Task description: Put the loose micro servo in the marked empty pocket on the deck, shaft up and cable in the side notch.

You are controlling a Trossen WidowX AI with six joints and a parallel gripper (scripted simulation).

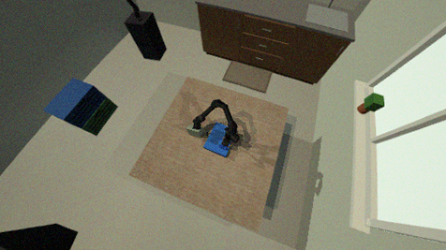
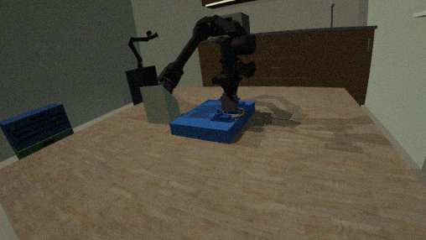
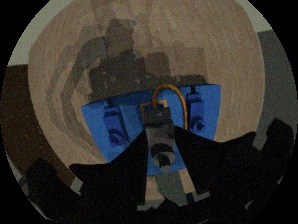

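- Top view: you see the arm (image 1: 219,114) arching from its grey base (image 1: 194,130) over the blue deck (image 1: 216,141), which lies on the wooden table top (image 1: 193,179). The gripper (image 1: 227,142) hangs over the deck's edge that is farther from the base. At this size you cannot make out the micro servo or the jaws.
- Top view, surroundings: a brown drawer cabinet (image 1: 273,43) stands beyond the table, and a blue-topped crate (image 1: 80,106) sits on the floor, well apart from the table.
- Exterior view: the gripper (image 2: 230,105) points straight down onto the deck (image 2: 210,122), near its far right corner. The micro servo (image 2: 223,116) shows as a small dark grey block just under the fingertips, low against the deck surface. Its orange cable (image 2: 240,113) curves out beside it toward the right edge of the deck. You cannot tell here whether the ears lie flat.
- Wrist view: the jaws are clamped on the micro servo (image 3: 160,137), which sits between the two dark fingers above the deck (image 3: 103,123). The cable (image 3: 169,99) loops upward from the servo's far end. The pocket itself is hidden beneath the servo and the fingers.
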